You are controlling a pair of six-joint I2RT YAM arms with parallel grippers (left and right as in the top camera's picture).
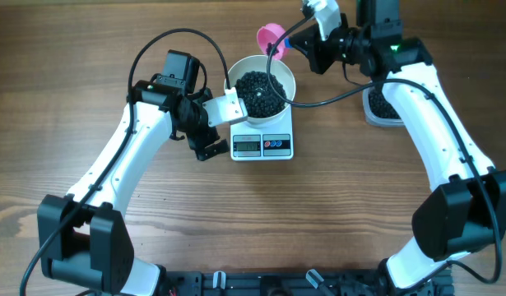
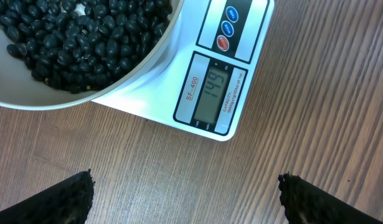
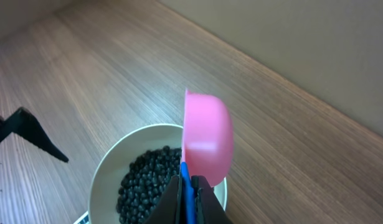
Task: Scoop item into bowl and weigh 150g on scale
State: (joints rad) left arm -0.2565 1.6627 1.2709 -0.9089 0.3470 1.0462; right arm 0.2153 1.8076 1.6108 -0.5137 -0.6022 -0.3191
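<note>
The white bowl (image 1: 279, 75) stands on the scale (image 1: 262, 146) and holds a heap of the black bean-like item (image 1: 261, 90). In the left wrist view the scale (image 2: 247, 43) display reads 149, with the bowl (image 2: 126, 81) and the item (image 2: 73, 37) at upper left. My left gripper (image 2: 186, 193) is open over bare table just to the left of the scale. My right gripper (image 3: 187, 186) is shut on the blue handle of a pink scoop (image 3: 208, 134), tilted on its side above the bowl's (image 3: 107, 165) far rim. From overhead the scoop (image 1: 270, 35) shows behind the bowl.
A clear tub (image 1: 378, 107) with more dark pieces sits at the right, mostly hidden under the right arm. Black cables loop over the bowl and the left arm. Bare wood table surrounds the scale.
</note>
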